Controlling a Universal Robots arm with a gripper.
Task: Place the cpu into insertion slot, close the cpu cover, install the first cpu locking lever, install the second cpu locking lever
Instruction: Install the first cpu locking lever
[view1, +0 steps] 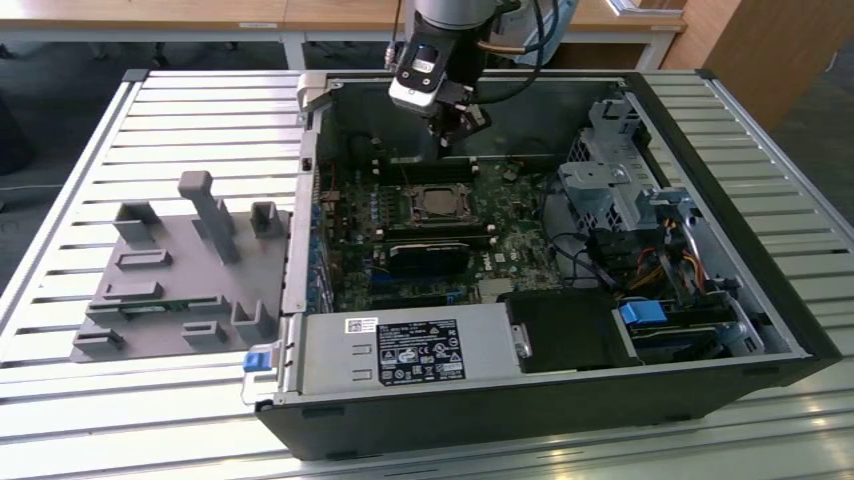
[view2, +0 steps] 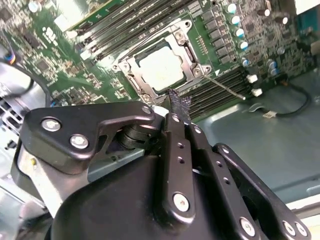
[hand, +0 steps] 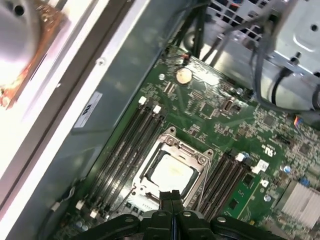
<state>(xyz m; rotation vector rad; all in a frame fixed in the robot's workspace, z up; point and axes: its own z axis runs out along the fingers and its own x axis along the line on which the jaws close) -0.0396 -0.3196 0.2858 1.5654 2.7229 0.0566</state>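
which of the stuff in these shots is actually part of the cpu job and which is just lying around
Part of the job: cpu, cpu cover lying flat around it, thin locking lever beside the cover, gripper with jaws together.

Just lying about: grey fixture tray, power supply, memory slots, coin battery, drive cage.

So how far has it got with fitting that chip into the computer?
The cpu already lies in the insertion slot, and the cpu cover looks folded down around it. The tool hangs shut and empty above the board, near the slot. One thin locking lever sticks out sideways, seemingly unlatched, so the levers appear left to do.
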